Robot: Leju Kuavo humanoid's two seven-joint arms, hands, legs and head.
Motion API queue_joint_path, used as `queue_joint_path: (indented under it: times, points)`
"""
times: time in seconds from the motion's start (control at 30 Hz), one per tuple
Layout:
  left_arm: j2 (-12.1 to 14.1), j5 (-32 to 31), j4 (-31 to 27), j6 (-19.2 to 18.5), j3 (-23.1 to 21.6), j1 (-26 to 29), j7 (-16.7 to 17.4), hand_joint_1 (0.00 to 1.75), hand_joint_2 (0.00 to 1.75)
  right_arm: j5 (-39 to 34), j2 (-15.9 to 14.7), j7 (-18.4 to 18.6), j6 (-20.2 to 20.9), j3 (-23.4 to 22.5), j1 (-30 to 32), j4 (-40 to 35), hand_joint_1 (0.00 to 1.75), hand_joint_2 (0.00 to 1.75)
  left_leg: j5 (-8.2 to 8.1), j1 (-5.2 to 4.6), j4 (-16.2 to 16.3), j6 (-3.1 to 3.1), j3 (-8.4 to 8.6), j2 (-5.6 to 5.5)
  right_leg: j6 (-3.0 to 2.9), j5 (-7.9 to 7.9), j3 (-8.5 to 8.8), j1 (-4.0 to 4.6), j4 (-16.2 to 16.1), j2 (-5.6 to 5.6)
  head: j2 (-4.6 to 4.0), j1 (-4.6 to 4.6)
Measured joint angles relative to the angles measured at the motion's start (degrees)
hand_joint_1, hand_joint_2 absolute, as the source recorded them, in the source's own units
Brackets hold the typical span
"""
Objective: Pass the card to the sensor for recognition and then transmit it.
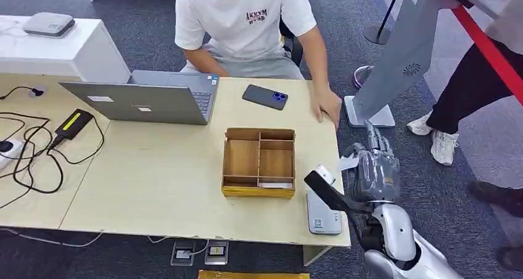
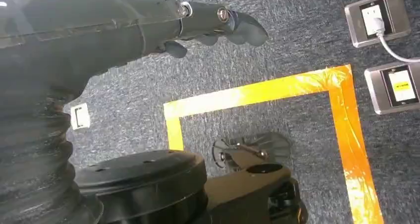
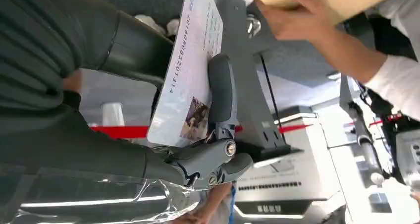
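Right hand [image 3: 198, 159] grips white card [image 3: 190, 75]: printed digits, apparently small photo.

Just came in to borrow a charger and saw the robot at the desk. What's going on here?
The robot's right hand holds a white card, raised beside the table's corner, near a grey card reader lying there. Its left hand hangs by the floor holding nothing. A seated person rests a hand on the table, behind a wooden tray.

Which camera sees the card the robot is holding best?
The right wrist view: the card faces the camera, pinched in the right hand, its print readable. The head view shows just a sliver beside that hand. The left wrist view looks at the floor.
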Motion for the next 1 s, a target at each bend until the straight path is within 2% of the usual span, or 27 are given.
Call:
queue_joint_path:
  times: [0.13,0.33,0.53,1.0]
  points:
    - [0.0,-0.4,0.0,0.0,0.4,0.1,0.0,0.0,1.75,0.0,0.8,-0.2,-1.9,-0.5,4.7,-0.4,1.75,1.75,-0.03,0.0,0.0,-0.02,-0.01,0.01,0.0,0.0,-0.02,0.0,0.0,0.01,0.0,0.0]
    - [-0.1,-0.8,0.0,0.0,0.8,0.1,0.1,0.0,1.75,-0.7,1.4,-0.3,-1.4,-0.7,8.1,-0.4,1.75,1.75,-0.03,0.0,0.0,-0.01,0.0,0.02,0.0,-0.01,-0.01,0.0,0.0,0.01,0.0,0.0]
    - [-0.3,-1.3,0.0,0.0,1.0,0.2,0.5,0.0,1.75,-1.8,1.8,-0.2,-0.2,-0.8,9.5,-0.4,1.75,1.75,-0.03,0.0,0.0,-0.01,0.02,0.02,0.0,0.0,-0.01,0.0,0.0,0.02,0.0,0.0]
    - [-0.2,-3.8,-0.1,0.0,1.6,0.3,2.7,0.0,1.75,-6.7,1.9,-0.2,-0.3,-0.8,10.5,1.2,1.75,1.75,-0.03,0.0,0.0,-0.01,0.01,0.04,0.0,0.0,-0.02,0.0,0.0,0.02,0.0,0.0]
